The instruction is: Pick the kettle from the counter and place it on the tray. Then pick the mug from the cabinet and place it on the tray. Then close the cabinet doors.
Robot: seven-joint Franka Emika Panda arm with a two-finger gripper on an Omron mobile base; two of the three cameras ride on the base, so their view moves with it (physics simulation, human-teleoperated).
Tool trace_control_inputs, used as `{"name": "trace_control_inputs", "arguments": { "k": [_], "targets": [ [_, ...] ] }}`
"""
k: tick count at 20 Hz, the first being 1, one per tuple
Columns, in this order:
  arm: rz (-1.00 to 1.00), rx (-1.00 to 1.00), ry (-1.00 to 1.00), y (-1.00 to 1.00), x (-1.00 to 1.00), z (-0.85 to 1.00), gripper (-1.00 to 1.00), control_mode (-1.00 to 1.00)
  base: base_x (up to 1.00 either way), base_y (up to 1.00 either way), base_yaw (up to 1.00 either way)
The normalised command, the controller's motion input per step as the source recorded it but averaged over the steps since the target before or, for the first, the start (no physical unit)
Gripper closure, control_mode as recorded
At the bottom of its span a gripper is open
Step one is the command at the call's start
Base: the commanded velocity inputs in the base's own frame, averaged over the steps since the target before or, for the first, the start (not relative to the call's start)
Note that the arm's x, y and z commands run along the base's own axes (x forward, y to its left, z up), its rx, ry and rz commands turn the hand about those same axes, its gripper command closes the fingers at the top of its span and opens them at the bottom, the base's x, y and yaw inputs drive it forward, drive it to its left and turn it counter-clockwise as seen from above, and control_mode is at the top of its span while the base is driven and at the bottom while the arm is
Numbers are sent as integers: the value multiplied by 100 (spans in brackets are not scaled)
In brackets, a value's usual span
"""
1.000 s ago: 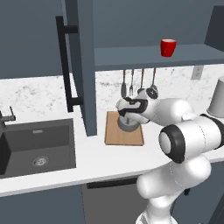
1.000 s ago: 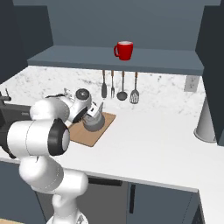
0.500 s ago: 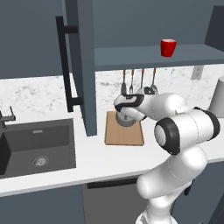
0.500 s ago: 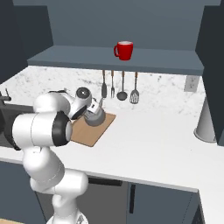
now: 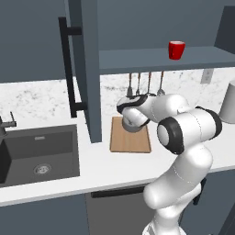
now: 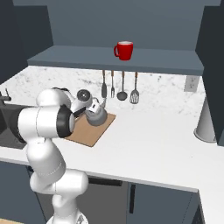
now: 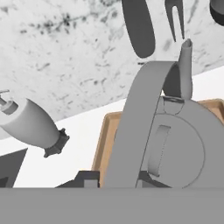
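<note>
Jaws set narrow about arched handle of kettle (image 7: 183,144); full release not confirmed. Kettle seated on tray (image 6: 94,133), directly below and between jaws. Risk judged: if gripper (image 6: 92,105) is lifted before handle is cleared, kettle could be dragged or tipped off tray.

the white arm (image 5: 183,137) bends forward with its elbow raised and its wrist turned down. the end effector (image 6: 92,106) hangs low, its fingers close together on either side of the kettle (image 6: 96,116) handle.
</note>
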Motion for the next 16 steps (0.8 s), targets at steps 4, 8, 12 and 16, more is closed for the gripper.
{"name": "trace_control_inputs", "arguments": {
  "k": [4, 8, 12, 16],
  "targets": [
    [0, -3, 0, 0, 21, -30, 100, -100, 0, 0, 0],
    [0, -4, 2, 0, 1, -23, -100, -100, 0, 0, 0],
    [0, -10, 5, -8, 0, -23, -100, -100, 0, 0, 0],
    [0, -10, 0, -8, 0, -15, -100, -100, 0, 0, 0]
  ]
}}
